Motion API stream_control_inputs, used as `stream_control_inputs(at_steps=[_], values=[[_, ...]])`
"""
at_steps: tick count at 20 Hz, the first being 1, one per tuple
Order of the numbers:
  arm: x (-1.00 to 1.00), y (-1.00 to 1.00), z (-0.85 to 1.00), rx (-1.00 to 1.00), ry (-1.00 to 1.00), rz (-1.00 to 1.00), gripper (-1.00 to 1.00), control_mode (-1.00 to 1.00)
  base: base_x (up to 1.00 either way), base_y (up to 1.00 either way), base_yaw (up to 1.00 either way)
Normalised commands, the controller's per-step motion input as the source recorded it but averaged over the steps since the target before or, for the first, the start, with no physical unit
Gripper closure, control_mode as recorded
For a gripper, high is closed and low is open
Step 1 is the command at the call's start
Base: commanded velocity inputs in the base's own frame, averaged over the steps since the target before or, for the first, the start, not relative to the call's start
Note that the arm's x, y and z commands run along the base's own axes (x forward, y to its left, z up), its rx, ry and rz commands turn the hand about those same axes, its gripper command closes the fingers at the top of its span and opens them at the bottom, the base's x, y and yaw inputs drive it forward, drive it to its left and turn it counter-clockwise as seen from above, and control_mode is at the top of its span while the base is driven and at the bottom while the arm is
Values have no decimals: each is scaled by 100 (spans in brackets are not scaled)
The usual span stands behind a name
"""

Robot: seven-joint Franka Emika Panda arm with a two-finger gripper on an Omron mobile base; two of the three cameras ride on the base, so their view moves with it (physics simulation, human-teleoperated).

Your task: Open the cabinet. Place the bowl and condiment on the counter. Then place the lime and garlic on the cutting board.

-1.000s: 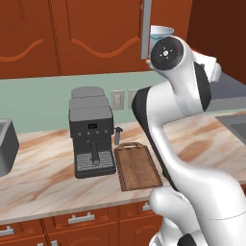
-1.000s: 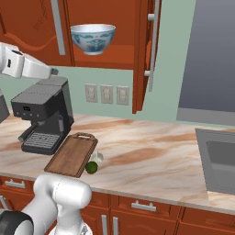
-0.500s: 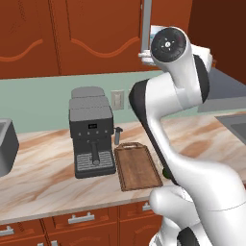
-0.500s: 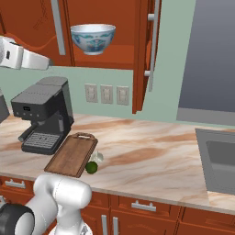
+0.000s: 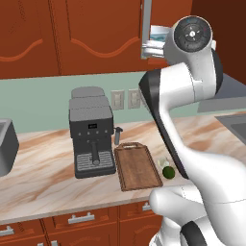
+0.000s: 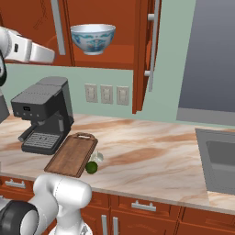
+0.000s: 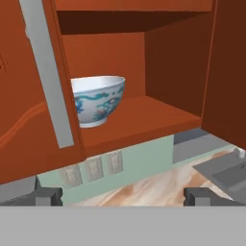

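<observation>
The cabinet (image 6: pixel 103 57) stands with its right door (image 6: pixel 146 55) swung out. On its shelf sits the bowl (image 6: pixel 92 37), white with blue patterns. In the hand view the bowl (image 7: pixel 98 99) lies ahead, its left side hidden behind the left door's edge. My gripper (image 7: pixel 123 197) is open and empty, level with the shelf and short of it. The cutting board (image 6: pixel 72 154) lies on the counter (image 6: pixel 151 156) with the lime (image 6: pixel 92 167) and the garlic (image 6: pixel 97 157) at its right edge. The condiment is out of view.
A black coffee machine (image 6: pixel 43 112) stands left of the board. A sink (image 6: pixel 220 160) is set into the counter at the right. Wall sockets (image 6: pixel 106 94) sit below the cabinet. The open door juts out over the counter.
My arm has lifted and the hand has risen a little toward the cabinet shelf. The bowl, lime, garlic and board have not moved.
</observation>
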Motion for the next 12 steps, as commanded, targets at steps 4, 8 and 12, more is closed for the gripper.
stream_control_inputs(at_steps=[4, 8, 12], values=[[30, 3, 7, 2, -6, 11, -100, -100, 0, 0, 0], [38, 8, 6, 1, -5, 11, -100, -100, 0, 0, 0], [24, 19, 4, 1, -1, 12, -100, -100, 0, 0, 0]])
